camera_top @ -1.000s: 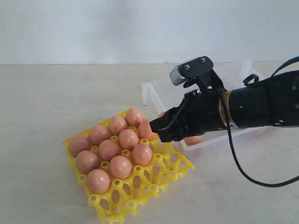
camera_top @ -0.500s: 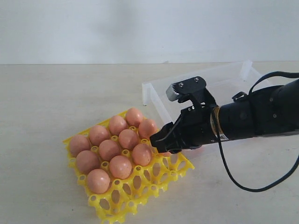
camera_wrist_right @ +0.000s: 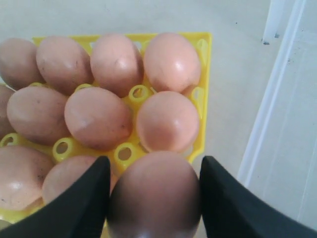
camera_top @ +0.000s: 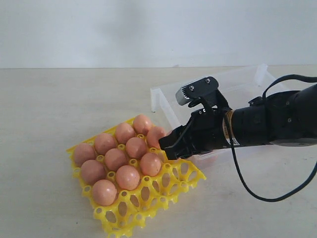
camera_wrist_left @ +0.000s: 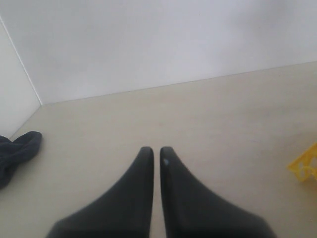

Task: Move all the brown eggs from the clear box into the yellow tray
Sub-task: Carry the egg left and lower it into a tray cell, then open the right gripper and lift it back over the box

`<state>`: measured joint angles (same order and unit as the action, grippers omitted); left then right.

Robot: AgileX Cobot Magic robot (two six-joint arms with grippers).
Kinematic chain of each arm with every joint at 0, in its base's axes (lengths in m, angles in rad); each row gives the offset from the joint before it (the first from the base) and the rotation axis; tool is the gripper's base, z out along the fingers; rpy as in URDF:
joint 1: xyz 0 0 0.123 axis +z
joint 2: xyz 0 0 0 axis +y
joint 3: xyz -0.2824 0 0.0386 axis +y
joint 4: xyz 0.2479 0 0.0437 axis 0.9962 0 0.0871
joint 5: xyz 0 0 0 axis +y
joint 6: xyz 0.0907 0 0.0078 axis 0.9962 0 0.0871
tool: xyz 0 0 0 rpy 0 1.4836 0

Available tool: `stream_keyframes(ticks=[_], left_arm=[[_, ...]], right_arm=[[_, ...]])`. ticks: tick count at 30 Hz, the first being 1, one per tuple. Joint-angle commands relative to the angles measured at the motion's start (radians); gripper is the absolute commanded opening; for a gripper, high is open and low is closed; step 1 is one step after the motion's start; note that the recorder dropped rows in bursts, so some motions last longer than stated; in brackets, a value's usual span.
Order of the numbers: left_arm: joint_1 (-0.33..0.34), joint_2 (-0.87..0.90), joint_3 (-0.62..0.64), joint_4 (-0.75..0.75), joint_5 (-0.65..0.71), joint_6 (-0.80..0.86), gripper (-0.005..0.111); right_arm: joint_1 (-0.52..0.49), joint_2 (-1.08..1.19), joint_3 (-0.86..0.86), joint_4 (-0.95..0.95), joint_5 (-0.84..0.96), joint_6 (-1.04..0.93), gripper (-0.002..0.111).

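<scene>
The yellow tray [camera_top: 166,191] sits diagonally on the desk [camera_top: 49,99], its far right edge just beside the near left corner of the clear box [camera_top: 242,84]. I cannot tell whether the two touch, because the arm hides that spot. Open desk spreads to the left of the tray and in front of it. Eleven brown eggs [camera_top: 116,158] fill the tray's left and far cups, and the lattice along its near right side stands open.

The right arm [camera_top: 277,121] comes in from the right edge of the exterior view, nearly level and tipped slightly down toward the tray, crossing over the box's near left corner. A black cable [camera_top: 247,183] loops below it over the desk.

The right claw [camera_top: 171,148] hangs at the tray's right edge, close to the nearest seated eggs. In the right wrist view its two dark fingers [camera_wrist_right: 79,203] pinch a brown egg [camera_wrist_right: 154,196] by its sides. That egg is held above the tray's edge row, next to a seated egg, and the cup beneath it is hidden.

The left claw [camera_wrist_left: 152,151] is well away over bare desk, with its fingers pressed almost together around a thin slit and nothing between them. A dark cloth [camera_wrist_left: 17,151] lies to one side of it, and a tray corner shows at the other.
</scene>
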<state>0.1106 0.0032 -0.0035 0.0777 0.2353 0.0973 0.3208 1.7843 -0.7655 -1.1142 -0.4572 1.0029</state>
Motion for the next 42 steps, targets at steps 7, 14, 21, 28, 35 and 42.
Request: stream_keyframes(ticks=[7,14,21,28,35,42], left_arm=[[-0.005,-0.003,0.003,-0.002,-0.003,-0.003,0.004],[-0.005,-0.003,0.003,-0.002,-0.003,-0.003,0.004],[-0.005,-0.003,0.003,-0.002,-0.003,-0.003,0.004],[-0.005,-0.003,0.003,-0.002,-0.003,-0.003,0.004],[-0.005,-0.003,0.003,-0.002,-0.003,-0.003,0.004],[-0.005,-0.003,0.003,-0.002,-0.003,-0.003,0.004]], right_arm=[[0.003,0.032,-0.004,0.022,-0.047,-0.021,0.008],[0.003,0.032,-0.004,0.18,-0.051,-0.078,0.053],[0.003,0.03,-0.004,0.274,-0.064,-0.078,0.053],[0.003,0.002,-0.004,0.376,-0.243,-0.078,0.053],[0.003,-0.122,-0.004,0.367,-0.362,-0.059,0.052],[0.003,-0.316,-0.017,0.242,0.008,-0.059,0.049]])
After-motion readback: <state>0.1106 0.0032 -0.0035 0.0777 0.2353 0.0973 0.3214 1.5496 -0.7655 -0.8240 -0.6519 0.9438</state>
